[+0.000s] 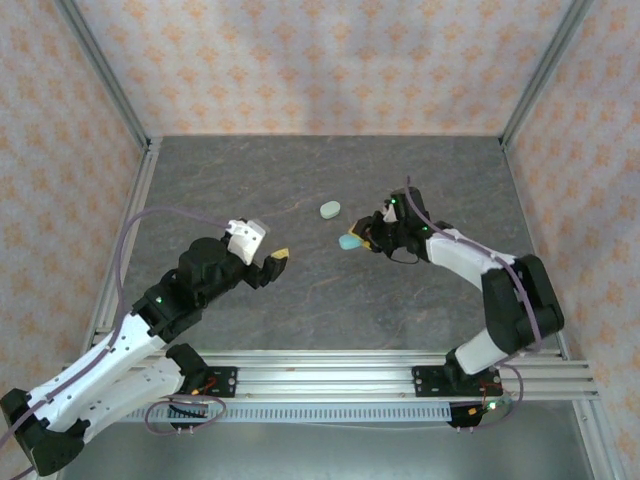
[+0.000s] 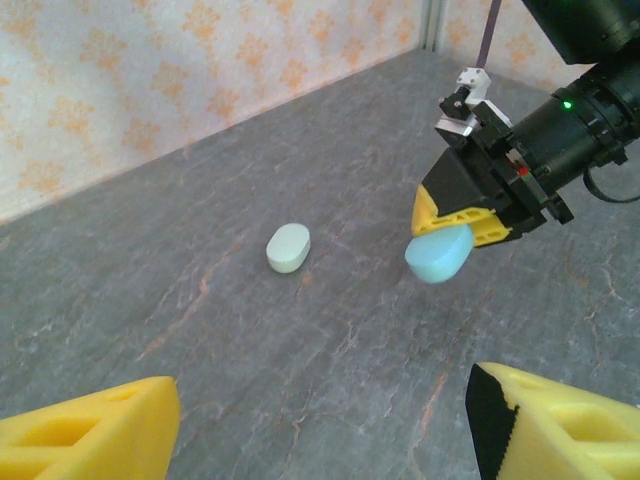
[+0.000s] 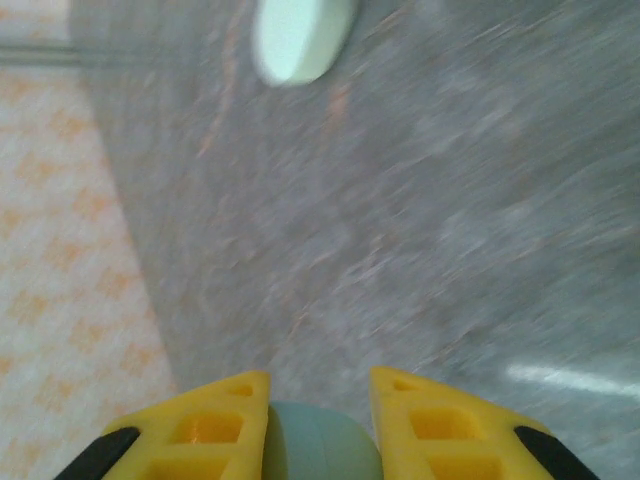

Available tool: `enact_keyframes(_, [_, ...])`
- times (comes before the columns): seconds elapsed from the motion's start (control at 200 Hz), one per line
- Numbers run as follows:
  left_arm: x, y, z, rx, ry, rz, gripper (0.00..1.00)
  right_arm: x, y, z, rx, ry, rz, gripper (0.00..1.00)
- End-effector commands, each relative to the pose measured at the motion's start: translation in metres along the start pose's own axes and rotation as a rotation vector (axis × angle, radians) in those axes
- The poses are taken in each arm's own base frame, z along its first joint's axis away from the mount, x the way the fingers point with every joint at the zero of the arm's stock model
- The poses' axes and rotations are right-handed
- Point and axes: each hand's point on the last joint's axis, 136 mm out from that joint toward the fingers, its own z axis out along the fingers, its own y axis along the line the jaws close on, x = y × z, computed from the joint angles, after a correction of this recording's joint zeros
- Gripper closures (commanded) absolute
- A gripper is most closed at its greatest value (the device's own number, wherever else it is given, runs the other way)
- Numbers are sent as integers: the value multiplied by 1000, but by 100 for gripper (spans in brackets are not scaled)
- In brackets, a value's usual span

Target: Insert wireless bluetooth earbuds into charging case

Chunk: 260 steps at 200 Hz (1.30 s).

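Right fingers point(image 2: 438, 208) clamp a smooth pale-blue oval case point(image 2: 440, 253), seemingly closed; left fingers point(image 2: 90, 430) spread.

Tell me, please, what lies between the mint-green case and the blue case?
Bare table between the mint-green case and the blue case, seen in the left wrist view.

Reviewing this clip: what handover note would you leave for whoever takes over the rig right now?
Left end effector: open, empty, above the table.
Right end effector: shut on the pale blue case.
Mint-green case: lying on the table, looks closed, apart from both arms.
Done: blue case grasped.
Left: opening the cases and seating the earbuds.
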Motion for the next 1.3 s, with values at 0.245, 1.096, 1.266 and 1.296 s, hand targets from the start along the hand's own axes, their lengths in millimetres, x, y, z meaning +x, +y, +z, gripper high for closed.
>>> enact_keyframes(0.245, [10,12,2,-73,-9,-39,24,-93,-32,47,50,-8,-11,85])
enact_keyframes(1.096, [3,37,3,-181,-26,-86,22,-122,-30,58,204,49,-176,26])
enact_keyframes(1.266, [0,57,1,-246,-14,-148,19,-129,-13,22,243,3,-246,1])
enact_keyframes(1.296, [0,61,0,-258,-9,-158,18,-130,-10,13,244,-16,-255,1])
